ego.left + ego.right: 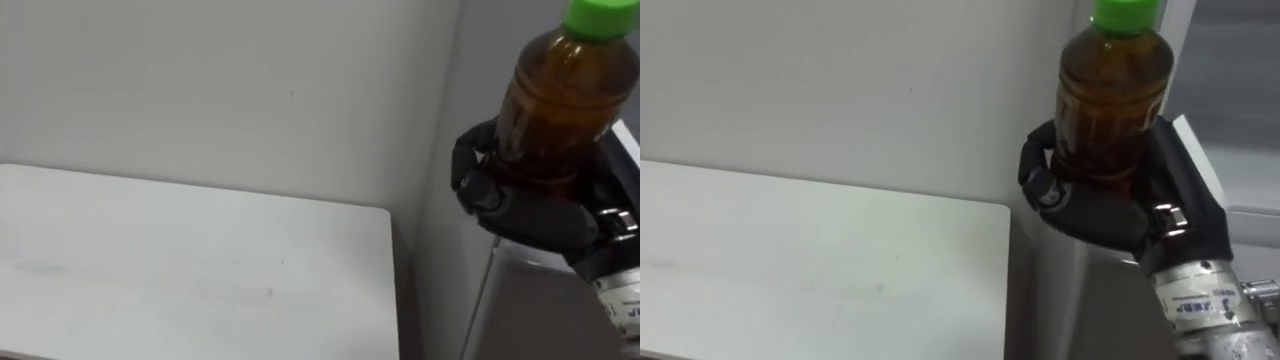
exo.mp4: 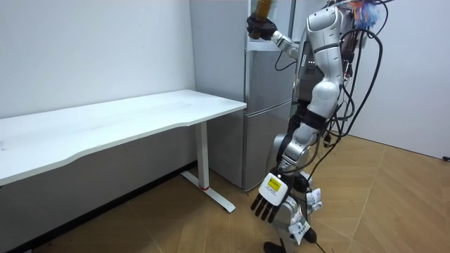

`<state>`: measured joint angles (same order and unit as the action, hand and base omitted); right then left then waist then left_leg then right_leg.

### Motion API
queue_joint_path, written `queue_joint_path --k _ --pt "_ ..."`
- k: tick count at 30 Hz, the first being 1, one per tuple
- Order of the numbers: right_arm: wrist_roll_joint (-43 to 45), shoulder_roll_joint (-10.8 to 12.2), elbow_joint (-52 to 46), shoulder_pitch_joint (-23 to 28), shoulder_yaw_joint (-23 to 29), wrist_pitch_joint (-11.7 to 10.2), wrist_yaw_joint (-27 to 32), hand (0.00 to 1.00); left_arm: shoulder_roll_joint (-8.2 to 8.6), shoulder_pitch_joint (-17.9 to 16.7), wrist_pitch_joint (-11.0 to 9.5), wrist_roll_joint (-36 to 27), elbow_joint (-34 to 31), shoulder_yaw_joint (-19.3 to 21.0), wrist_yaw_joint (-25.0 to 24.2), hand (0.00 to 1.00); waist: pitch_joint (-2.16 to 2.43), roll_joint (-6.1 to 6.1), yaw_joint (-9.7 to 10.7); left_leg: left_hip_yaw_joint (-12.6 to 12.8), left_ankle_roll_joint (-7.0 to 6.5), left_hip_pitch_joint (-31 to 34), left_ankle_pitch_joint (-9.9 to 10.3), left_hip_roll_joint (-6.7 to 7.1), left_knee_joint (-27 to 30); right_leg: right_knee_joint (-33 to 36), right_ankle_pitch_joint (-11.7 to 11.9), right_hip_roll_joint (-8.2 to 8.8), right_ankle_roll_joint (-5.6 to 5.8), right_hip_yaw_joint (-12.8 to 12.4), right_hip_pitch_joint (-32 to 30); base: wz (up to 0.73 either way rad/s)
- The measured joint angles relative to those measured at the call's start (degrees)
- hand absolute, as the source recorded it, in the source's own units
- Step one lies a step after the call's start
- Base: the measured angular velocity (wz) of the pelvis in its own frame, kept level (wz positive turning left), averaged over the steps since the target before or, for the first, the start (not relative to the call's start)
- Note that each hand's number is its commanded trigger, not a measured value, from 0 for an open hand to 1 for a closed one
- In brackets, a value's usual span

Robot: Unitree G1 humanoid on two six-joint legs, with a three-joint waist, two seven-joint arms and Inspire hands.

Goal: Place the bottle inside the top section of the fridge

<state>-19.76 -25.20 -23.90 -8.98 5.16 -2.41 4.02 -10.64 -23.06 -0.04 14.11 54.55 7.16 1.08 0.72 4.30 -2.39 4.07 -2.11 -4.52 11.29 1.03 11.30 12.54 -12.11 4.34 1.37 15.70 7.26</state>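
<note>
Up at the right of the scene, your robot's right hand (image 1: 1100, 210) holds the bottle (image 1: 1110, 100) upright and raised, fingers and thumb curled round its lower half. The bottle is filled nearly to the neck with amber-brown liquid and closed with a green cap. It is in the air, level with the top part of the tall grey fridge (image 2: 264, 140) and just in front of it.

You can see the robot standing on the wooden floor (image 2: 394, 197), close to the fridge's front, its right arm stretched up and forward. Its left hand (image 2: 271, 202) hangs low beside its legs, fingers straight, slightly spread and pointing at the floor, holding nothing.

To the left lies a long white table (image 2: 105, 123) on white legs, its far edge against the pale wall (image 2: 84, 49) and its right end just beside the fridge. From the head cameras, the tabletop is bare and faintly scuffed.

Two seams cross the fridge's face and split it into three compartments, one above another. The pictures do not let you tell whether the upper door stands open, and nothing of the inside is visible.
</note>
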Motion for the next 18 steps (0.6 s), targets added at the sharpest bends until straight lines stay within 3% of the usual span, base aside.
queue_joint_path --k 7,12,15,18 --pt "0.00 -3.18 -3.26 0.00 5.73 -0.03 1.69 1.00 0.19 -0.41 -0.26 -0.10 0.69 3.19 0.00 0.00 -0.22 0.49 0.77 0.65 0.20 -0.24 0.12 -0.36 -0.08 -0.09 0.18 -0.40 -0.19 -1.05 0.08 -0.05" --pt "0.59 -4.11 -3.28 0.00 7.96 -0.02 3.99 1.00 0.62 -1.09 -0.26 -0.27 0.67 3.80 0.00 0.00 -0.57 0.97 2.14 1.04 0.24 -0.42 0.16 -0.53 -0.07 -0.15 0.31 -0.56 -0.40 -1.44 0.12 -0.05" --pt "0.28 -4.85 -3.13 0.62 9.00 -0.03 4.69 1.00 0.62 -1.40 -0.27 -0.27 0.93 3.88 0.06 0.00 -1.01 1.07 2.63 1.41 0.33 -0.71 0.22 -0.74 -0.08 -0.80 0.72 -0.81 -0.52 -1.69 0.49 -0.08" --pt "-0.02 -4.85 -3.02 1.81 9.77 -0.02 5.81 1.00 0.66 -1.43 -0.27 -0.49 1.45 3.86 0.21 0.00 -0.94 1.35 2.71 1.76 0.45 -0.98 0.32 -0.93 -0.09 -1.00 0.87 -1.02 -0.53 -1.98 0.69 -0.06"
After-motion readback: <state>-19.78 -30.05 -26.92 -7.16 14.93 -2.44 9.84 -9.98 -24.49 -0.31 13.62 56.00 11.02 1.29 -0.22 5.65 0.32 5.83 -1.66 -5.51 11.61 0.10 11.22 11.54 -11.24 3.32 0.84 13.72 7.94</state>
